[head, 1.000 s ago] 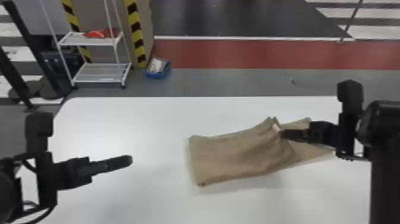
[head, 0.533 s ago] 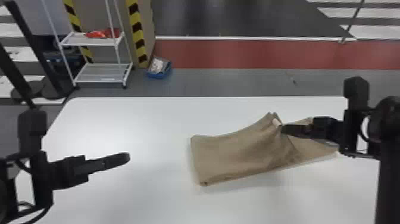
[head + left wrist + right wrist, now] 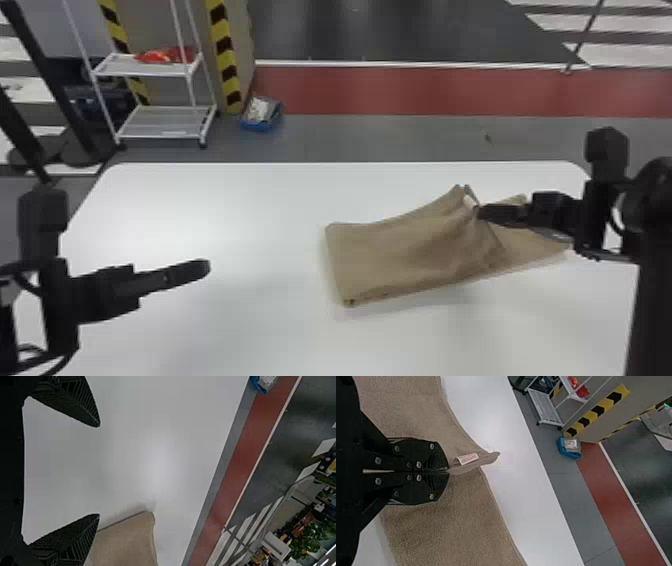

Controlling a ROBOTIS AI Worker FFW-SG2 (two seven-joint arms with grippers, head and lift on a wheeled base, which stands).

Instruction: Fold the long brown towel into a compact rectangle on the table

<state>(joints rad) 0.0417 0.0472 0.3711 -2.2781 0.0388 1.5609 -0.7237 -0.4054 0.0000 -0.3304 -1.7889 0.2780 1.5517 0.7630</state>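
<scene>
- Grey floor with a red band behind; white shelf rack (image 3: 165, 125) upper left, blue box (image 3: 262, 122) beside it. White table (image 3: 240, 200) across the lower frame.
- Brown towel (image 3: 400, 255) right of centre, part-folded: doubled end toward the middle, another stretch running out under the right arm (image 3: 595, 215).
- Right gripper (image 3: 448, 471): fingers closed on a pinch of towel at its far edge, white tag (image 3: 467, 458) just beside the tips. Cloth bunches up to the grip.
- Left gripper (image 3: 98, 471): fingers parted, nothing between them; left of frame, well apart from the towel.
- Risk, my guess: the pinch takes in little cloth, so a quick pull could slip it. It may also catch more than one layer and drag the doubled end askew.
- If the raised part is let go as it lies, the slanting creases could set and spoil the rectangle.
- Edges: towel's far edge lies nearer the table's far side than the pinch would like; a push that way has less margin.
- Room: broad white surface between left gripper and doubled end, more toward the bottom of the frame. Right side looks tighter, arm over cloth.
</scene>
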